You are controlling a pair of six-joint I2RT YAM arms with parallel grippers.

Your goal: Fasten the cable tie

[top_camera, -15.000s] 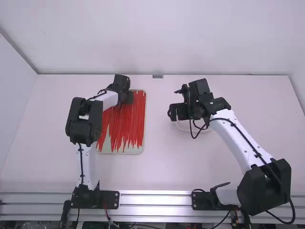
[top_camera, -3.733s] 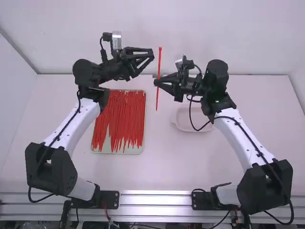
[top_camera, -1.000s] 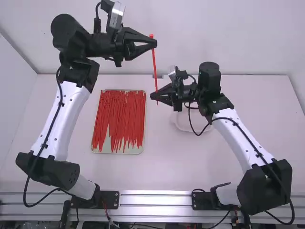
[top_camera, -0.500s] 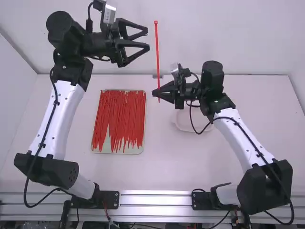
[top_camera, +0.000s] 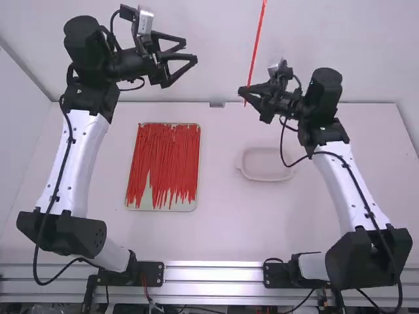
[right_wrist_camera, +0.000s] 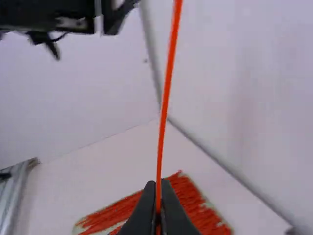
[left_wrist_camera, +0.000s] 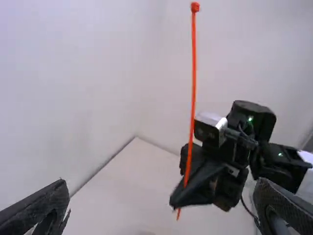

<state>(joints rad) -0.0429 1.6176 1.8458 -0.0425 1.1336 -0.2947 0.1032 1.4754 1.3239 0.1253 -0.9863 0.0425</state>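
Your right gripper point(top_camera: 248, 99) is up in the air to the right of the middle, over the far part of the white table point(top_camera: 216, 226), and its fingers point(right_wrist_camera: 146, 208) are pinched tight on the lower end of one red cable tie point(top_camera: 256, 46). The tie stands nearly upright, leaning a little to the right as it rises, with a short tip poking out below the pinch. From the left wrist camera you can see the tie's square head point(left_wrist_camera: 194, 7) at the very top, free of any contact. Your left gripper point(top_camera: 188, 52) is held high on the left, pointing right toward the tie but well apart from it, jaws spread wide with nothing between them. Down on the table, the tray point(top_camera: 160, 209) on the left carries the heap of spare red ties point(top_camera: 167, 163). The shallow white dish point(top_camera: 244, 171) sits to the right of the tray, below your right gripper.
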